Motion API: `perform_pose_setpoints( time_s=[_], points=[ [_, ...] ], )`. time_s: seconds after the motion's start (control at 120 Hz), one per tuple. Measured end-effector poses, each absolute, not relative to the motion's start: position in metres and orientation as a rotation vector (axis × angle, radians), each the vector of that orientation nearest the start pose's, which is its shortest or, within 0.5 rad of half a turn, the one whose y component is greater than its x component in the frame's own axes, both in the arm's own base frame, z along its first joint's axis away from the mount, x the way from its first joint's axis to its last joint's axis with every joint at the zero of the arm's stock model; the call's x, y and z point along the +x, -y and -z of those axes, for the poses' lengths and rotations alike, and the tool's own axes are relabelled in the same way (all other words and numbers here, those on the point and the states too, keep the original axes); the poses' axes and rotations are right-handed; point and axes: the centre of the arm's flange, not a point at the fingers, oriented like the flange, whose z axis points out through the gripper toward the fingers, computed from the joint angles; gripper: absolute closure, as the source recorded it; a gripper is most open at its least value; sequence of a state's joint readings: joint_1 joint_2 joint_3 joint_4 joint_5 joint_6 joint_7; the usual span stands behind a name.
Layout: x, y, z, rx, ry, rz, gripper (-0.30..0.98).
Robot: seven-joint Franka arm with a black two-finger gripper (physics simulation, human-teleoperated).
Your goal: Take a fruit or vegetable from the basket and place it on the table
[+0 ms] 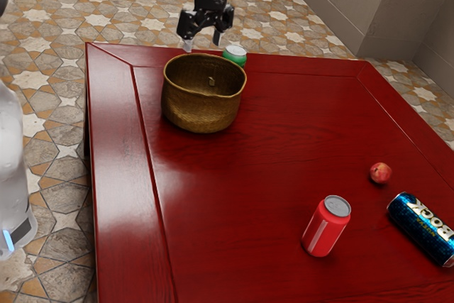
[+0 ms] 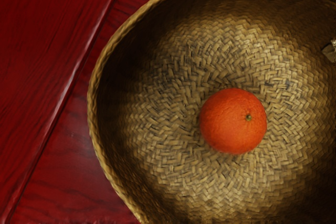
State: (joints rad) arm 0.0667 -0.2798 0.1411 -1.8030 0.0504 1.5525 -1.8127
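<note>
In the exterior view my gripper (image 1: 203,42) is above the woven basket (image 1: 201,108), over its far rim, with its two fingers spread wide and nothing between them. The wrist view looks down into the basket (image 2: 173,150), where an orange fruit (image 2: 233,121) with a small green stem mark lies on the woven bottom. From the side, the basket's wall hides this fruit. The red table (image 1: 262,147) extends around the basket.
A green can (image 1: 235,55) stands just behind the basket. Toward the exterior view's lower right are an upright red can (image 1: 326,226), a small red fruit (image 1: 380,173) and a blue can (image 1: 423,229) lying on its side.
</note>
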Motion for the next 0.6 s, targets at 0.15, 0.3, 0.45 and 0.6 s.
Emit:
perform_pose_setpoints(
  time_s=[0.15, 0.3, 0.45, 0.6],
  points=[
    [0.466, -0.11, -0.638, 1.703, -2.594, -0.077, 0.0],
    [0.473, -0.115, -0.605, 1.731, -2.584, -0.052, 0.0],
    [0.47, -0.122, -0.589, 1.744, -2.578, -0.052, 0.0],
    [0.471, -0.14, -0.576, 1.724, -2.596, -0.046, 0.0]
  ],
)
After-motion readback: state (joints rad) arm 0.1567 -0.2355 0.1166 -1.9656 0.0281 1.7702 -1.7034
